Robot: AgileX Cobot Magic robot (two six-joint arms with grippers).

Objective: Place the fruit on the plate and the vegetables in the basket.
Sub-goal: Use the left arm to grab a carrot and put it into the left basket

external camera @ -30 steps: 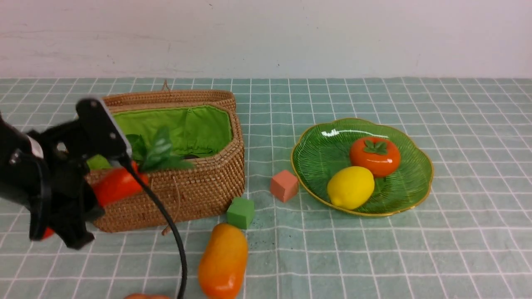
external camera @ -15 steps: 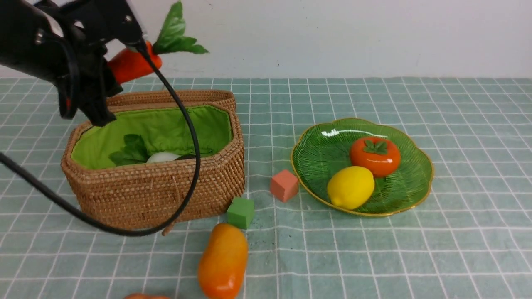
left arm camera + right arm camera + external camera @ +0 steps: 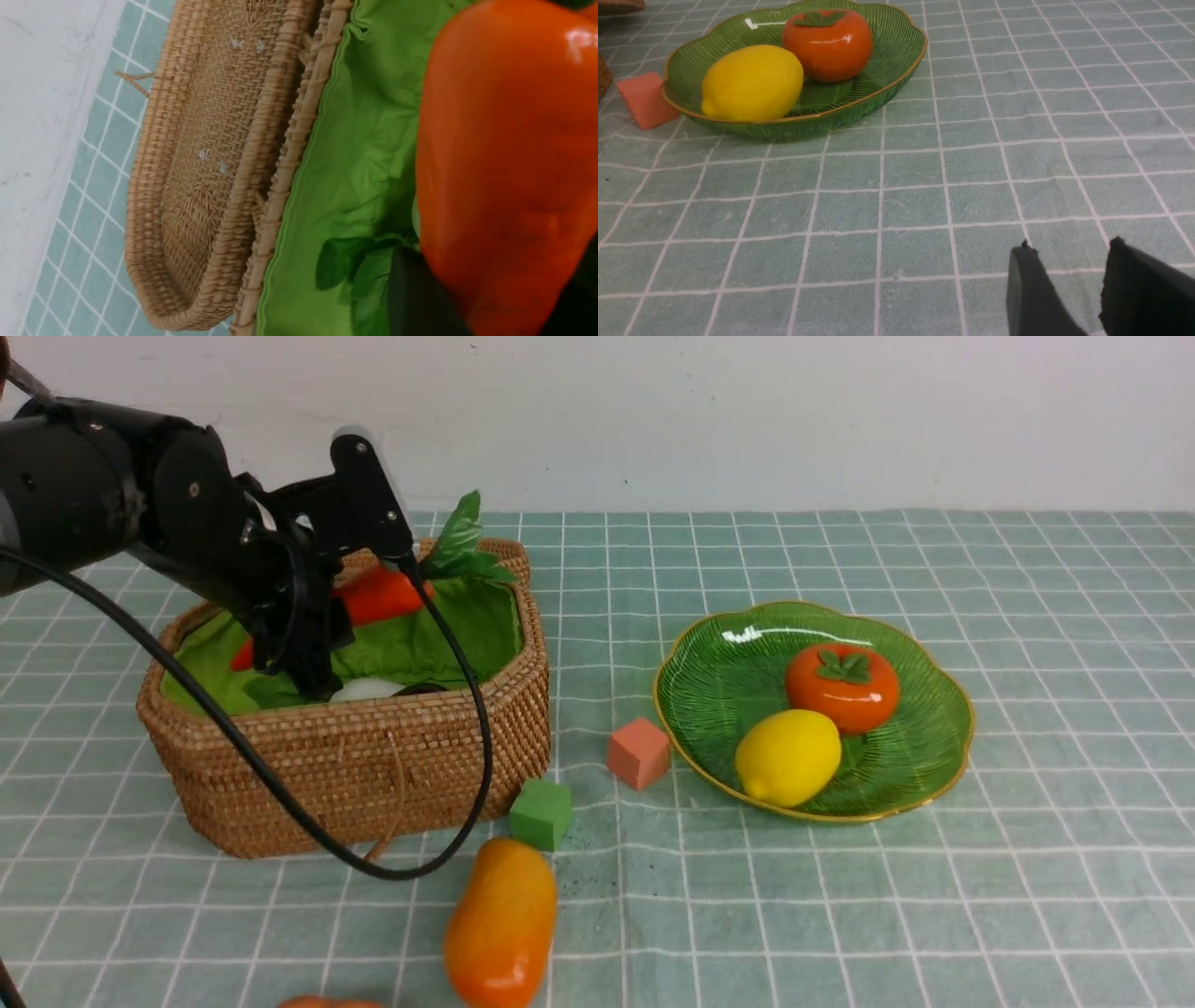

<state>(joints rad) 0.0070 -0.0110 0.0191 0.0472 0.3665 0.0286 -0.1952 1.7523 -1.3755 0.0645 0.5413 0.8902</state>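
The left claw, clamped on the carrot, has dropped from high up to just over the basket, so release looks near. The right claw sits narrowly parted and empty. The mango lies on the worktop.

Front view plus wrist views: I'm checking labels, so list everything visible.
basket: one, brown wicker, green-lined, robot's left
lid: one, wicker, behind basket
carrot: one, red-orange, over basket
radish: one, white, inside basket
plate: one, green, robot's right
persimmon: one, orange, on plate
lemon: one, yellow, on plate
mango: one, orange-yellow, on cloth, near side
orange cube: one, beside plate
green cube: one, at basket's corner
cut-off thing: one, orange-brown, near edge
tablecloth: one, pale green checked
left jaws: black, shut on the carrot
right jaws: black, open above bare cloth
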